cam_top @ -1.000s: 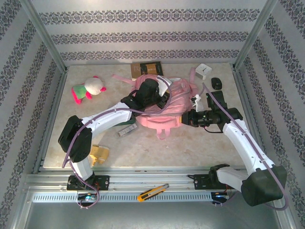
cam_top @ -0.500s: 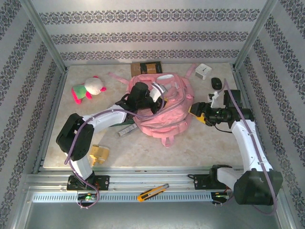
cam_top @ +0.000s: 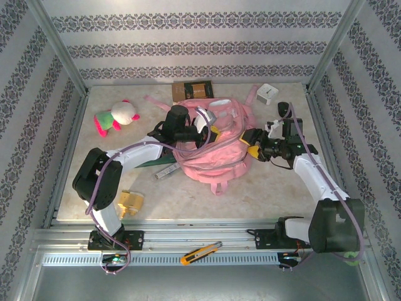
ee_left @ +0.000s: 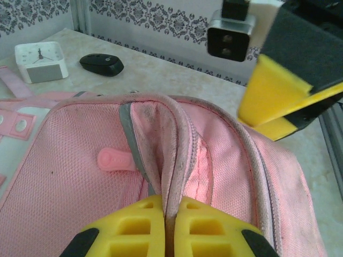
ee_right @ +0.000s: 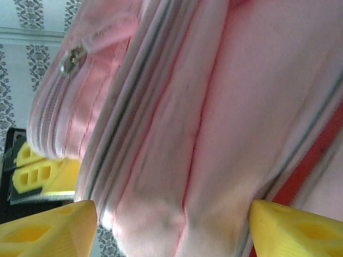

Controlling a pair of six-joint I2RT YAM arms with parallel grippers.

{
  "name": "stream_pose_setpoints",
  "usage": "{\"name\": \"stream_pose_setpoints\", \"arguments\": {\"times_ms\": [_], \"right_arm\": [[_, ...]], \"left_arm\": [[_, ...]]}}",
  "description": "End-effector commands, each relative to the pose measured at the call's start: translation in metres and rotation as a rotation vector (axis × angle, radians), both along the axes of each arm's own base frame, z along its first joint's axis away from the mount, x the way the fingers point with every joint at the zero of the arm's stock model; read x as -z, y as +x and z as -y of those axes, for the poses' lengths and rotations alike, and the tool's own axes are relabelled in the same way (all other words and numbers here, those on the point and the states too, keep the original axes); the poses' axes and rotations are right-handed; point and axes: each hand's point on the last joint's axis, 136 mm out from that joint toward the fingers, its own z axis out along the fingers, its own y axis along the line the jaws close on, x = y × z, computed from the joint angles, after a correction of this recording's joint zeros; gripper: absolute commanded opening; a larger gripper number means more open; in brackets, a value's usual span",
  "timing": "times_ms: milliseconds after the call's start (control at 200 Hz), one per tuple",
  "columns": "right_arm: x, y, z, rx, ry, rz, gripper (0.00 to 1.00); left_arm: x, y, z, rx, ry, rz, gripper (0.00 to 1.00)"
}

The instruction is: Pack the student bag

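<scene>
Tabletop [cam_top: 125,182]: was boxed by patterned walls [cam_top: 200,50].
student bag [cam_top: 216,160]: was laid at ctr.
left gripper [ee_left: 170,214]: was clamped on bag rim.
right gripper [ee_right: 171,219]: was held open at bag's 3 o'clock.

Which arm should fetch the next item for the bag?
Right. The right gripper is open and free beside the student bag, with the clock and mouse on its side. The left gripper is clamped on the bag's rim.

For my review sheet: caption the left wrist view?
Left fingers pinch the pink bag by its rim, right fingers near its far side, clock and mouse behind.
</scene>
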Motion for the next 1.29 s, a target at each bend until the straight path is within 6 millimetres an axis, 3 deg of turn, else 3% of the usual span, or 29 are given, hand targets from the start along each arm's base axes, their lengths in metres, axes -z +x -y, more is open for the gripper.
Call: {"name": "stream_pose_setpoints", "arguments": {"times_ms": [0,315,360,415,540,655,864,949,1014,1124,1289], "right_arm": [[-0.006,0.015,-0.008,0.030,0.060,0.031,0.77],[-0.012,0.024,-0.038,0.017,0.107,0.055,0.75],[-0.013,0.023,-0.042,0.011,0.108,0.058,0.68],[-0.011,0.022,-0.041,0.025,0.098,0.042,0.50],[-0.006,0.016,-0.030,0.105,0.050,0.028,0.16],[-0.005,0.006,-0.026,0.196,0.028,0.035,0.01],[0.003,-0.013,-0.033,0.320,0.010,0.023,0.00],[0.005,-0.014,-0.032,0.389,0.022,0.024,0.00],[-0.006,-0.011,-0.041,0.374,0.030,0.081,0.00],[-0.019,-0.009,-0.055,0.370,-0.005,0.131,0.00],[-0.028,-0.008,-0.062,0.451,0.019,0.143,0.00]], "left_arm": [[-0.070,-0.013,0.005,0.097,-0.145,0.218,0.00],[-0.059,-0.019,0.013,0.138,-0.107,0.226,0.00],[-0.058,-0.021,0.015,0.146,-0.095,0.230,0.00],[-0.055,-0.018,0.015,0.132,-0.081,0.233,0.00],[-0.049,0.008,0.005,-0.023,-0.010,0.260,0.00],[-0.040,0.033,-0.003,-0.136,0.081,0.277,0.00],[-0.032,0.056,-0.002,-0.198,0.128,0.257,0.06],[-0.031,0.062,-0.009,-0.254,0.147,0.245,0.16],[-0.033,0.063,-0.019,-0.305,0.167,0.237,0.28],[-0.044,0.058,-0.047,-0.435,0.206,0.183,0.46],[-0.057,0.026,-0.086,-0.573,0.187,0.009,0.49]]}}
